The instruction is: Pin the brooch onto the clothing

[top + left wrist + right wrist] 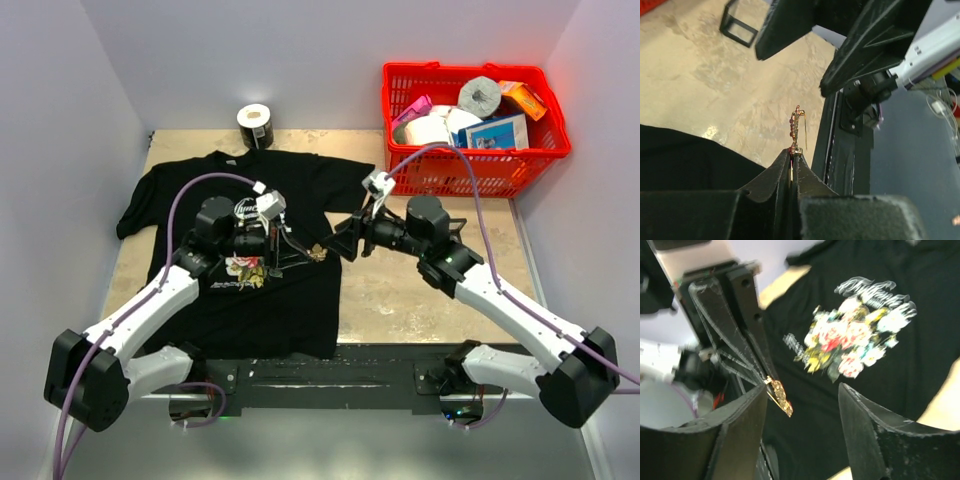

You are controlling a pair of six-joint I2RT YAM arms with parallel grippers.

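Observation:
The black T-shirt (290, 300) lies flat on the left half of the table, its rose print (855, 335) facing up. My left gripper (794, 150) is shut on the base of the tiny gold and pinkish-red brooch (796, 127), whose thin pin stands free beside it. The brooch (317, 253) hangs above the shirt's right edge. My right gripper (802, 390) is open, its fingers near the brooch (780, 396) and not touching it. In the left wrist view the right fingers (865, 45) loom just beyond the brooch. The two grippers (345, 240) meet tip to tip.
A red basket (470, 165) of packets and a paper roll stands at the back right. A roll of tape (256, 125) sits behind the shirt's collar. Bare tan tabletop (420, 300) lies right of the shirt. A small black frame (737, 25) stands on the table.

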